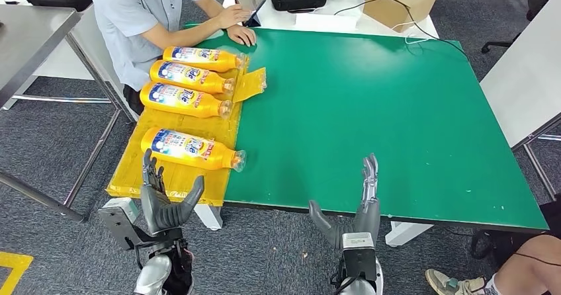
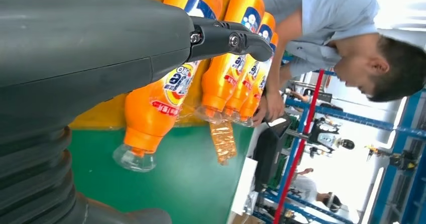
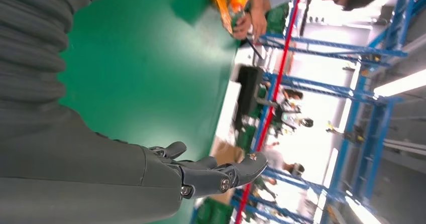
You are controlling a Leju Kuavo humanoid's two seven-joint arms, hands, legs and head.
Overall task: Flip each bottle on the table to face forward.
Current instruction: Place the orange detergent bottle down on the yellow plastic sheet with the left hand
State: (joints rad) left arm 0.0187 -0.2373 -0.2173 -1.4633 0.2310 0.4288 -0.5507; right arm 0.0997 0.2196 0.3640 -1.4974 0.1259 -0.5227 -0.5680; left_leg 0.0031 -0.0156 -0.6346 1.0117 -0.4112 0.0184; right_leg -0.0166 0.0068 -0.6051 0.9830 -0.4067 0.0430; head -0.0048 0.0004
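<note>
Left robot hand (image 1: pixel 161 199) sits at the near edge of the worktop (image 1: pixel 397 123), fingers spread and upright, holding nothing. Its fingertips stand just short of the nearest bottle (image 1: pixel 192 149). Right robot hand (image 1: pixel 354 209) is likewise apart and empty, raised at the near edge over bare green surface, well away from any bottle.

The nearest bottle lies on its side on a yellow mat (image 1: pixel 169 176), label up, clear cap end pointing toward the green. Three more bottles (image 1: pixel 188 78) lie side by side farther along the mat, same way round, printed labels showing, close to a seated person (image 1: pixel 142 17). A small yellow flap of the mat sticks out by their caps.

We judge that all four labels already face up toward the camera. That fits either bottles laid out awaiting turning or bottles already turned; we cannot settle which from this moment.

If a bottle needs handling, the near one is the left robot hand's natural reach. We note a round, smooth body lying flat: it will roll readily, so the grip should wrap the barrel, not the cap.
</note>
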